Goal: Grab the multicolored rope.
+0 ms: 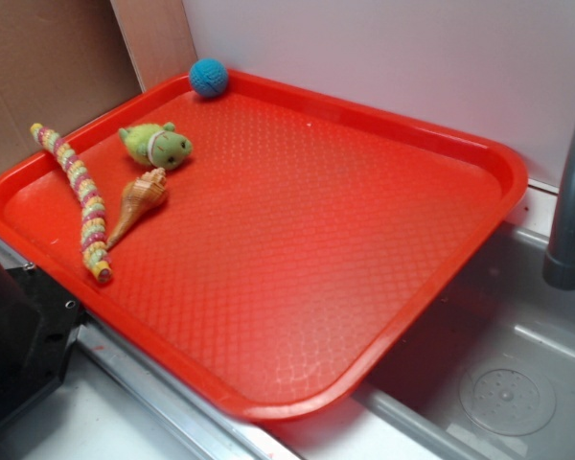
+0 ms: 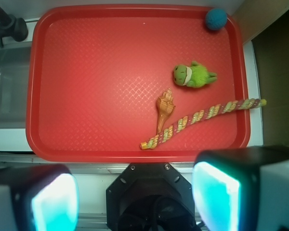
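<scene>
The multicolored rope (image 1: 80, 195), banded pink, yellow and pale green, lies on the red tray (image 1: 297, 240) along its left side. In the wrist view the rope (image 2: 202, 120) runs from near the tray's front edge out over its right rim. My gripper (image 2: 135, 197) is open and empty, high above the tray's near edge, with its two pads (image 2: 214, 197) wide apart. The gripper does not show in the exterior view; only the robot's black base (image 1: 19, 335) does.
A tan spiral seashell (image 1: 139, 201) touches the rope's lower part. A small green plush toy (image 1: 156, 145) lies beyond it. A blue ball (image 1: 208, 78) sits at the tray's far corner. A sink (image 1: 498, 364) with a grey faucet (image 1: 570, 211) lies right of the tray.
</scene>
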### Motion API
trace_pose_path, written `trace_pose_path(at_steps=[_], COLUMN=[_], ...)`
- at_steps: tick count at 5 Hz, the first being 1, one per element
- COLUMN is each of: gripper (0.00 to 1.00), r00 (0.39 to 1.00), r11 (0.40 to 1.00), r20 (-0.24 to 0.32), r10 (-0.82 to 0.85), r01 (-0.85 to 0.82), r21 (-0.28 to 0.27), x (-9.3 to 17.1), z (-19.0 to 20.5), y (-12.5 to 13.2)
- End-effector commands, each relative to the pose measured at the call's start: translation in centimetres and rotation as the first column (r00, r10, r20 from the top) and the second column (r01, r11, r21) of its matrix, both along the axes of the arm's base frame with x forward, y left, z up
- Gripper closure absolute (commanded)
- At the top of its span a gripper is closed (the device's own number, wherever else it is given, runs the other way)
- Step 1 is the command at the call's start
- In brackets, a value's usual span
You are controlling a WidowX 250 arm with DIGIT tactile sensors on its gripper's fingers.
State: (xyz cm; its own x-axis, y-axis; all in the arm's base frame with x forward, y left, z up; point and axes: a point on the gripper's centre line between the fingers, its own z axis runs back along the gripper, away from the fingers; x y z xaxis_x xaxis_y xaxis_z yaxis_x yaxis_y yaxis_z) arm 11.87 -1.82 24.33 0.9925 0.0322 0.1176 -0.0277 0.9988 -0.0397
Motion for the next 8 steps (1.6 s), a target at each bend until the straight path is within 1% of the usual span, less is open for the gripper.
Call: trace_pose_path(at_steps=[1, 2, 3, 4, 5, 6, 7, 8], gripper=[0.0, 0.0, 0.0, 0.0, 0.0, 0.0, 0.0, 0.0], r00=[1.0, 0.99, 0.947, 0.869, 0.719, 0.588, 0.478, 0.423], r11=[1.0, 0.99, 0.946, 0.867, 0.72, 0.592, 0.484, 0.43], r20=[0.0, 0.018, -0.001, -0.001, 0.044, 0.071, 0.099, 0.119], r10=[0.0, 0.141, 0.32, 0.494, 0.694, 0.806, 0.873, 0.898], r01=[0.0, -0.14, -0.32, -0.493, -0.689, -0.799, -0.873, -0.902], r21=[0.0, -0.025, -0.043, -0.07, -0.09, -0.103, -0.06, -0.04], x=[0.0, 0.1, 0.6, 1.0, 0.5, 0.1, 0.7, 1.7], z=[0.0, -0.2, -1.1, -2.7, -5.1, -7.7, -11.0, -13.9], y=[0.0, 1.0, 2.9, 5.0, 7.6, 9.7, 11.7, 12.9])
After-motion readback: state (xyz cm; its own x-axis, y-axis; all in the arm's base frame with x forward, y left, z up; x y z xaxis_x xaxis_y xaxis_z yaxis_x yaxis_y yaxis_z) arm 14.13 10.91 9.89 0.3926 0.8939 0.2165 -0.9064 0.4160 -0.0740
